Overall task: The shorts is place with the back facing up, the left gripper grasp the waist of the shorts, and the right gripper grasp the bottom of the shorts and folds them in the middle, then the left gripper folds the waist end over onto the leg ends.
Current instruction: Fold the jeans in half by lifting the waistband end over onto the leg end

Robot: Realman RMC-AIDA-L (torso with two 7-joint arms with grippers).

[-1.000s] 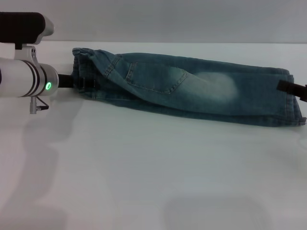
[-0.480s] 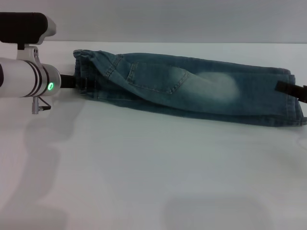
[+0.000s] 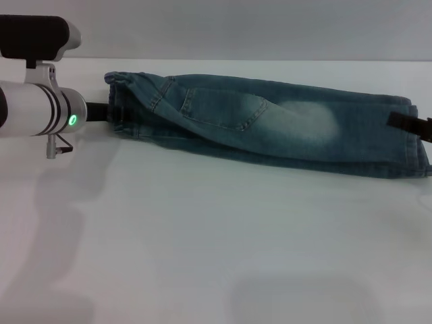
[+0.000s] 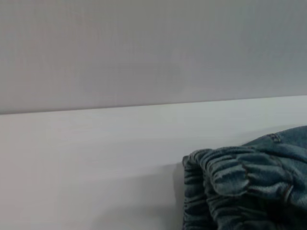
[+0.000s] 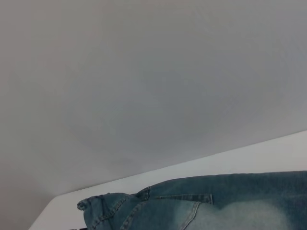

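The blue denim shorts (image 3: 270,125) lie folded lengthwise across the far side of the white table (image 3: 216,236), back pocket up. Their gathered waist (image 3: 121,101) is at the left and their leg ends (image 3: 415,145) at the right. My left gripper (image 3: 119,119) is closing on the waist, with its dark fingers (image 3: 101,113) reaching in from the left. The elastic waist (image 4: 230,177) fills the near corner of the left wrist view. My right gripper (image 3: 410,126) rests over the leg ends at the right edge. The right wrist view shows the shorts (image 5: 201,206) from above the legs.
A grey wall (image 3: 236,27) runs behind the table's far edge. The left arm's white wrist (image 3: 34,108) with a green light hangs over the table's left side. Bare tabletop stretches in front of the shorts.
My left gripper has crept slightly to the right, and the waist has shifted right with it. The right gripper and the leg ends have stayed put.
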